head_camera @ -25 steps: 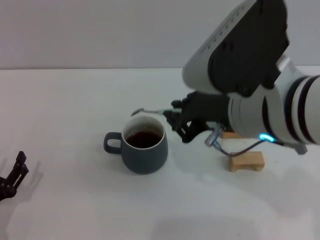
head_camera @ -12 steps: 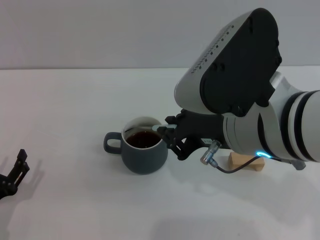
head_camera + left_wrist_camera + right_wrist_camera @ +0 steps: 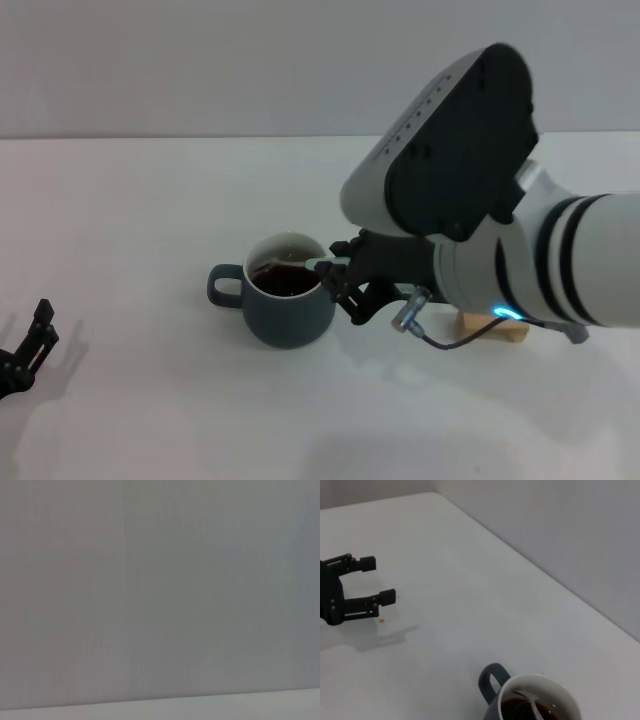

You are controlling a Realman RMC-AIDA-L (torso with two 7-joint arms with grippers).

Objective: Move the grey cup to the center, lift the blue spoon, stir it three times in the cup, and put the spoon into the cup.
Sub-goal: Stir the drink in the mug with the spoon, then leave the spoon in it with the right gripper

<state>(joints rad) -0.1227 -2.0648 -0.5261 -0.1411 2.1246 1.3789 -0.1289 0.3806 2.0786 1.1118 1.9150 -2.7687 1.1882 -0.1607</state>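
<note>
Far to the left of the mug, near the table's front edge: black left gripper [image 3: 25,352], parked, fingers spread apart and grasping nothing. At centre of the white table [image 3: 150,200]: squat slate-grey cup with white interior [image 3: 288,300], dark brown liquid inside, loop handle pointing toward the left gripper. Resting in the liquid: grey metal bowl of the slim blue-handled spoon [image 3: 300,265], neck angled over the cup's right rim. Immediately right of the cup: black right gripper [image 3: 338,272], clamped on the spoon handle. Farther right, partly hidden behind the arm: small wooden block [image 3: 490,331].

Cup [image 3: 288,303] mid-table, spoon [image 3: 300,265] in it, wooden block [image 3: 488,330] to its right
</note>
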